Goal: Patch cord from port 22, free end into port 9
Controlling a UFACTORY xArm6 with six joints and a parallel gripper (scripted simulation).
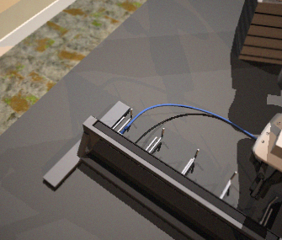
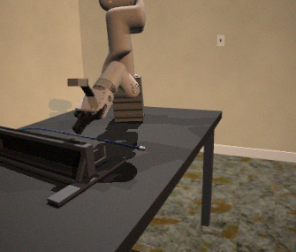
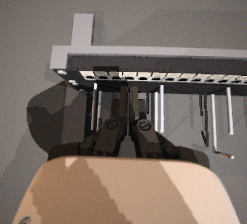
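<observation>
Blue cord (image 1: pixel 167 104) (image 2: pixel 64 131) arches behind the grey rack (image 1: pixel 157 171) (image 2: pixel 41 136) (image 3: pixel 158 51), one end down at its row of ports, though I can't read which port. Its free plug (image 2: pixel 142 148) shows clear-tipped in the exterior view, outside any port and well apart from the gripper (image 1: pixel 257 185) (image 2: pixel 78 128) (image 3: pixel 128 90). The jaws are together with nothing clamped between them, pointing toward the rack's ports near one end, among the thin metal guides (image 1: pixel 188 162) (image 3: pixel 161 107). From above, the arm's pale housing (image 1: pixel 277 146) (image 3: pixel 128 192) hides the cord's far stretch. The rack stands on the dark table (image 1: pixel 149 68) (image 2: pixel 178 125) (image 3: pixel 23 55); I can't tell whether the plug touches it.
</observation>
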